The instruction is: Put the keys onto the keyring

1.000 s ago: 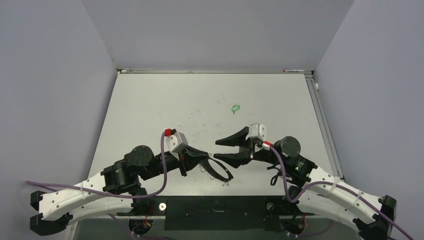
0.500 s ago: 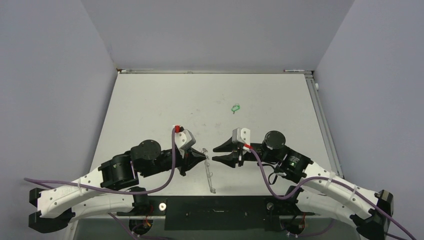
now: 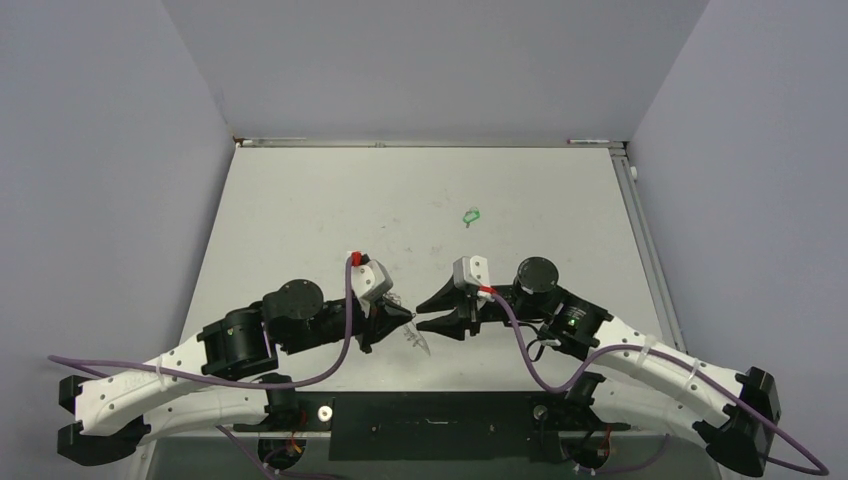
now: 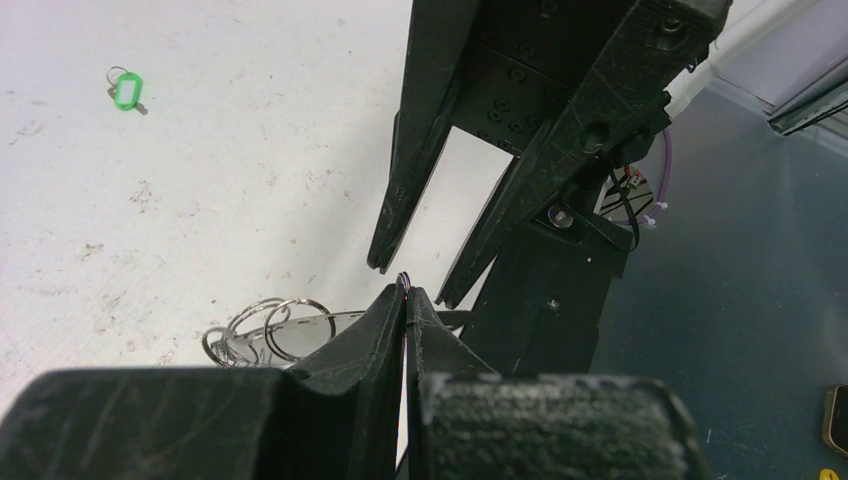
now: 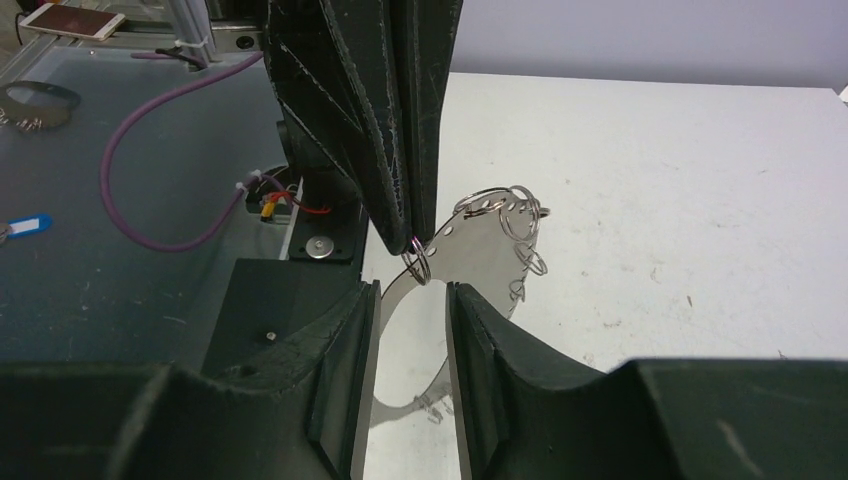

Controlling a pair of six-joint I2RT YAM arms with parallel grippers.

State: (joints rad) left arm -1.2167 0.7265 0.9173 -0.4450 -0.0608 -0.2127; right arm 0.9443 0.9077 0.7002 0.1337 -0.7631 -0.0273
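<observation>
My left gripper (image 3: pixel 408 320) is shut on a small wire loop at the rim of the keyring (image 3: pixel 420 342), a flat grey metal ring that it holds on edge well above the table. The ring shows in the right wrist view (image 5: pixel 482 238) below the left gripper's shut fingertips (image 5: pixel 408 232), and in the left wrist view (image 4: pixel 300 326). My right gripper (image 3: pixel 421 313) is open, its two fingers either side of the held loop and of the left gripper's tips (image 4: pixel 405 296). The tiny green key (image 3: pixel 471 214) lies alone on the table farther back; it also shows in the left wrist view (image 4: pixel 125 90).
The white table (image 3: pixel 320 210) has walls on three sides and a metal rail along its right edge (image 3: pixel 648 250). The arm bases and a dark mounting plate (image 3: pixel 430 425) sit at the near edge. A purple cable (image 5: pixel 150 150) hangs beside the table.
The left gripper turned a little with the keyring. The right gripper moved left and narrowed its opening, closing in around the left gripper's tips. The green key has not moved.
</observation>
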